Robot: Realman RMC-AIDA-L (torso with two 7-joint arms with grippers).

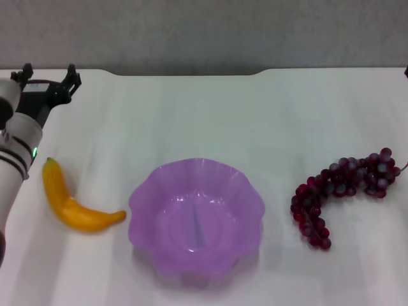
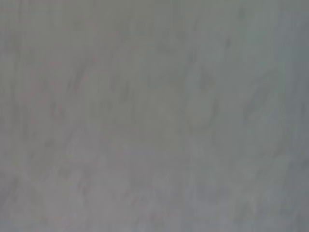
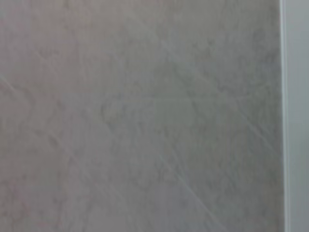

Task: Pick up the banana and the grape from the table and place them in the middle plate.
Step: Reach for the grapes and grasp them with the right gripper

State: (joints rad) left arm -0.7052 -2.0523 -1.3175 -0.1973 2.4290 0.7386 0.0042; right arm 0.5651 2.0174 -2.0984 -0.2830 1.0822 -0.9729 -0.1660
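Note:
The banana lies on the white table at the left, just left of the purple scalloped plate, which is empty. The grape bunch lies on the table to the right of the plate. My left gripper is open and empty, raised at the far left corner of the table, beyond the banana. My left arm runs down the left edge of the head view. My right gripper is out of view. Both wrist views show a blurred grey surface, the right one also a pale strip down its right edge.
The table's far edge, with its notch, meets a grey wall. Bare tabletop lies between the plate and the far edge.

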